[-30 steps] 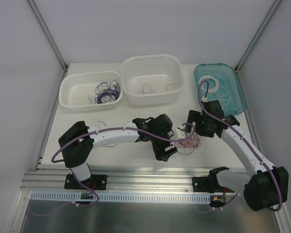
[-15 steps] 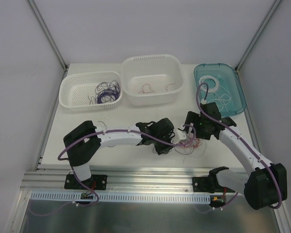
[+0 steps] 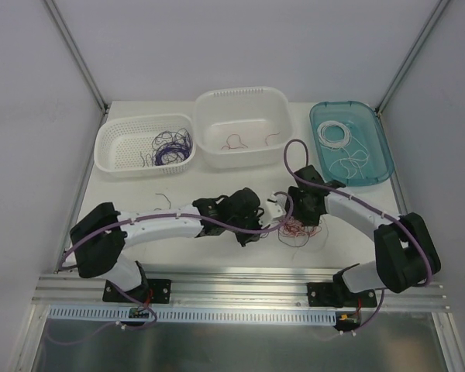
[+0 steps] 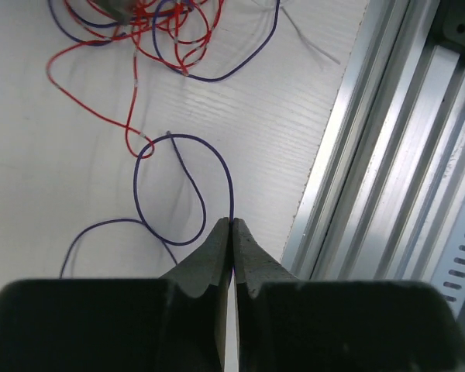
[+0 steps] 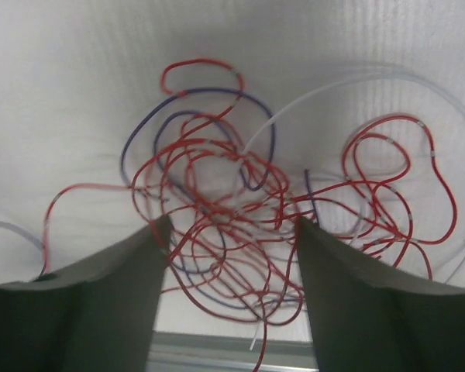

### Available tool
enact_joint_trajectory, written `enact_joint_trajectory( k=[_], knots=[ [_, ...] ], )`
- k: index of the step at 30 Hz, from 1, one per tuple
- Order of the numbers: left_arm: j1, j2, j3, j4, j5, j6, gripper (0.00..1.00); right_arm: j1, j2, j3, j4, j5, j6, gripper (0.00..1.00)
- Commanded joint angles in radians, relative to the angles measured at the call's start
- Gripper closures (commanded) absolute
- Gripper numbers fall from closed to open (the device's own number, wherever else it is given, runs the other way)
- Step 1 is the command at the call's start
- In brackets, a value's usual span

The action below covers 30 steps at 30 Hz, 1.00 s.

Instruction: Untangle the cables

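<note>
The cables form a tangle (image 3: 296, 230) of thin red, purple and white wires on the table near its front edge. One purple cable (image 4: 222, 167) loops out of the tangle (image 4: 167, 31), and my left gripper (image 4: 231, 223) is shut on that strand close to the table's edge. In the top view the left gripper (image 3: 253, 231) sits just left of the tangle. My right gripper (image 5: 231, 229) stands open low over the tangle (image 5: 225, 198), with red loops lying between its fingers (image 5: 151, 256). From above, the right gripper (image 3: 293, 217) partly hides the pile.
At the back stand a white basket (image 3: 112, 143) with purple wires, a white tub (image 3: 209, 108) with red wires and a teal tray (image 3: 376, 167) with white wires. A loose short wire (image 3: 164, 197) lies mid-left. An aluminium rail (image 4: 387, 155) runs along the front edge.
My left gripper has closed on the purple strand and its arm has shifted slightly leftward. The right arm swung left and down onto the tangle, its jaws narrowing slightly.
</note>
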Motion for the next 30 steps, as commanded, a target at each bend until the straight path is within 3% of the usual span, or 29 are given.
enact_joint_trajectory(
  k=[1, 3, 4, 10, 12, 19, 25, 30],
  knots=[
    [0.041, -0.159, -0.041, 0.018, -0.032, -0.056, 1.00, 0.004, 0.047, 0.030, 0.010, 0.104, 0.054, 0.38],
    [0.100, -0.265, -0.073, 0.007, -0.032, -0.064, 1.00, 0.004, 0.062, 0.027, -0.010, 0.137, 0.062, 0.46],
    [0.125, -0.305, -0.083, -0.004, -0.027, -0.064, 1.00, 0.004, 0.064, 0.024, -0.016, 0.164, 0.065, 0.57],
    [0.402, -0.597, -0.072, -0.146, -0.053, -0.076, 1.00, -0.047, 0.039, -0.013, -0.054, 0.207, 0.068, 0.94],
    [0.515, -0.652, -0.014, -0.224, -0.087, -0.035, 1.00, -0.083, 0.027, -0.027, -0.071, 0.209, 0.068, 0.99],
    [0.781, -0.632, 0.262, -0.395, -0.213, -0.007, 1.00, -0.189, -0.059, -0.070, -0.106, 0.210, 0.034, 0.99],
    [0.802, -0.517, 0.509, -0.412, -0.246, -0.048, 1.00, -0.199, -0.111, -0.062, -0.105, 0.165, -0.006, 0.96],
    [0.826, -0.343, 0.710, -0.410, -0.392, -0.064, 1.00, -0.199, -0.124, -0.032, -0.097, 0.125, -0.038, 0.91]
  ],
)
